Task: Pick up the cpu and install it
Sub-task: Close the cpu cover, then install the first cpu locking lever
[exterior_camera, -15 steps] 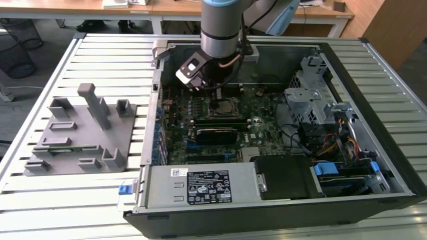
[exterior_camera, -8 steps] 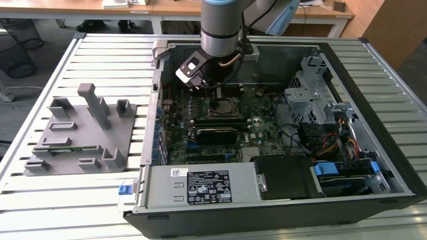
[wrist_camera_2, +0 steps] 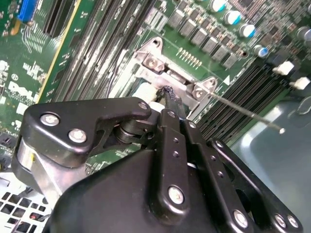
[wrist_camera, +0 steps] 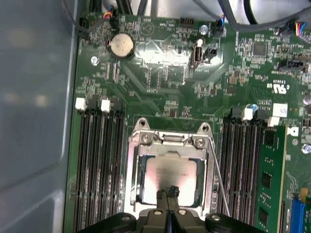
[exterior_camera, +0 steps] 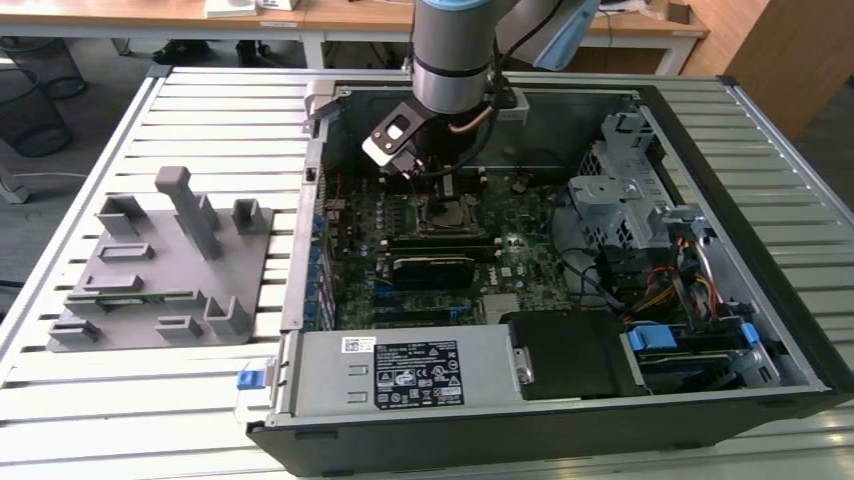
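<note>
Fingers (wrist_camera: 161, 201) of the gripper (wrist_camera: 167, 194) are pressed together with nothing between them, poised over one edge of the cpu (wrist_camera: 170, 172) — whether the tips touch its metal top I cannot tell. The cpu lies flat inside the socket frame (wrist_camera: 133, 170), its edges parallel to the frame's. Banks of memory slots (wrist_camera: 97, 165) flank the frame closely, and a thin lever rod (wrist_camera: 217, 179) runs just beside one frame edge. In the exterior view the arm (exterior_camera: 454, 50) reaches down into the open computer case (exterior_camera: 801, 280) — the case walls stand well apart from it.
</note>
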{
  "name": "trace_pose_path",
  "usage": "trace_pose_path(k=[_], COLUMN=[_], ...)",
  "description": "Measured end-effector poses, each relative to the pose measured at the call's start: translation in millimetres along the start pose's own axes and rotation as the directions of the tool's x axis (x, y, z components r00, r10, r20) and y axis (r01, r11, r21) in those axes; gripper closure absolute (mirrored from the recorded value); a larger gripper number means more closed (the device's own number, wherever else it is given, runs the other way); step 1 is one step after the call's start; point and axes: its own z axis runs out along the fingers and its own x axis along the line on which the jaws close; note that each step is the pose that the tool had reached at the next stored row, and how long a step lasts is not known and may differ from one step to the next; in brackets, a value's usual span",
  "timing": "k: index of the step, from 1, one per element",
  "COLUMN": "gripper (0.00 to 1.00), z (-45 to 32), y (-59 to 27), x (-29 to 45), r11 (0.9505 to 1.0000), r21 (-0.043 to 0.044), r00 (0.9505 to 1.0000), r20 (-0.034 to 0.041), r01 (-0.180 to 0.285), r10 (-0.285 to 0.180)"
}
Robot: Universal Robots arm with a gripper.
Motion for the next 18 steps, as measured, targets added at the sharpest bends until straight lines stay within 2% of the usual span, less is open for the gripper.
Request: trace_pose_path(k=[7, 18], gripper=[0.89, 0.89], z=[0.0, -1.7], y=[8.8, 10.1], x=[-0.9, -0.9], r11=[1.0000, 1.0000], r21=[0.0014, 0.0015], r00=[1.0000, 1.0000], r20=[-0.0008, -0.0001], r01=[0.000, 0.000], r10=[0.000, 0.000])
